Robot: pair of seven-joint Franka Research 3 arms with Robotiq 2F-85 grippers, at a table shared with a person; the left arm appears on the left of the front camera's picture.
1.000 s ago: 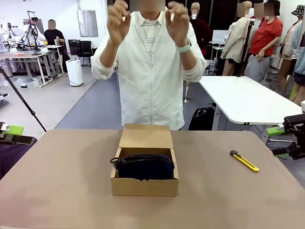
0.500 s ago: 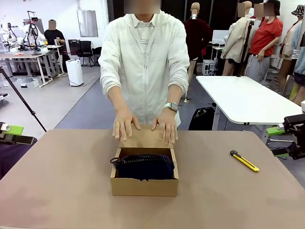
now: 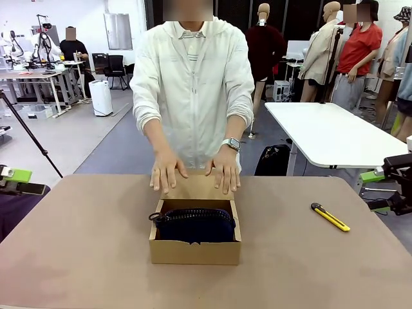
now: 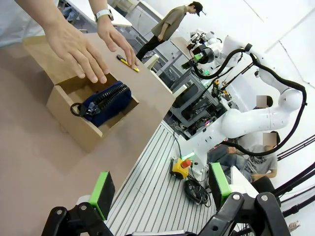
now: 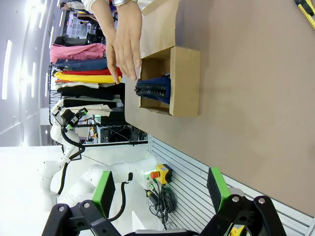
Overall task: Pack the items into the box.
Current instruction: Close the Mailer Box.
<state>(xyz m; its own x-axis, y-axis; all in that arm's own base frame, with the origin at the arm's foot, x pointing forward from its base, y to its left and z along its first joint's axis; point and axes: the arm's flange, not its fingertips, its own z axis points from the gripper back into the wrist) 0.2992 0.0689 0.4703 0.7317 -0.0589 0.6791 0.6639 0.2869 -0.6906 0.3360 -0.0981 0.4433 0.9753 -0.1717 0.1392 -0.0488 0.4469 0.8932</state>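
The brown cardboard box (image 3: 193, 252) stands mid-table with its flap lid (image 3: 197, 187) laid back toward the person. A navy zip pouch (image 3: 195, 225) with a metal ring lies inside it. Both of the person's hands (image 3: 168, 171) hover above the flap. My left gripper (image 3: 19, 181) waits open at the table's left edge, far from the box. My right gripper (image 3: 380, 191) is open at the right edge. The left wrist view shows the left gripper (image 4: 161, 189) open, with the box (image 4: 69, 123), the pouch (image 4: 106, 102) and the hands (image 4: 78, 46) beyond. The right gripper (image 5: 161, 191) is open, well away from the box (image 5: 184, 83) and pouch (image 5: 156, 88).
A slim yellow-and-black utility knife (image 3: 330, 217) lies on the table to the right of the box, also seen as the knife (image 4: 127, 63) in the left wrist view. The person stands at the far edge. A white table (image 3: 328, 132) stands behind on the right.
The person's hands came down from head height and now hover above the box's open flap. Neither gripper has moved, and the pouch stays in the box.
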